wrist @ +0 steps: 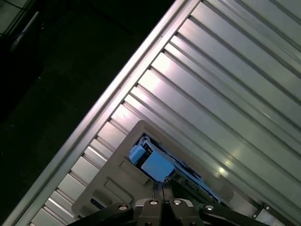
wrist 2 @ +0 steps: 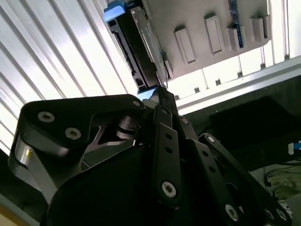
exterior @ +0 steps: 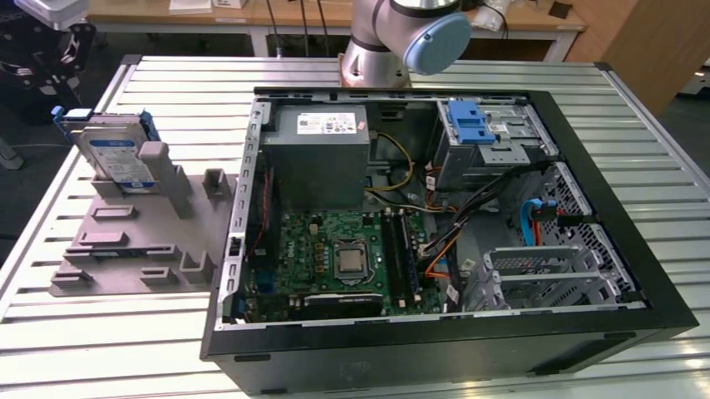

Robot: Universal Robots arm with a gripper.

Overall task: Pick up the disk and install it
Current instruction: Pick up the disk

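Observation:
The disk (exterior: 115,156), a silver-grey drive with a white-and-blue label in a blue carrier, stands on edge in a grey holder (exterior: 133,241) at the exterior view's left. The second wrist view shows the disk (wrist 2: 134,47) edge-on beyond my fingertips. In the first wrist view its blue carrier end (wrist: 154,164) pokes out of the holder. My gripper (wrist 2: 161,89) hovers above the disk without touching it. Its black fingers meet at the tip (wrist: 160,184), shut, with nothing between them.
An open computer case (exterior: 621,191) lies on the slatted metal table (exterior: 666,108). It holds a motherboard (exterior: 344,258), a grey power supply (exterior: 322,158), a drive bay with a blue latch (exterior: 471,125) and a metal cage (exterior: 549,270). The table edge (wrist: 94,122) borders dark floor.

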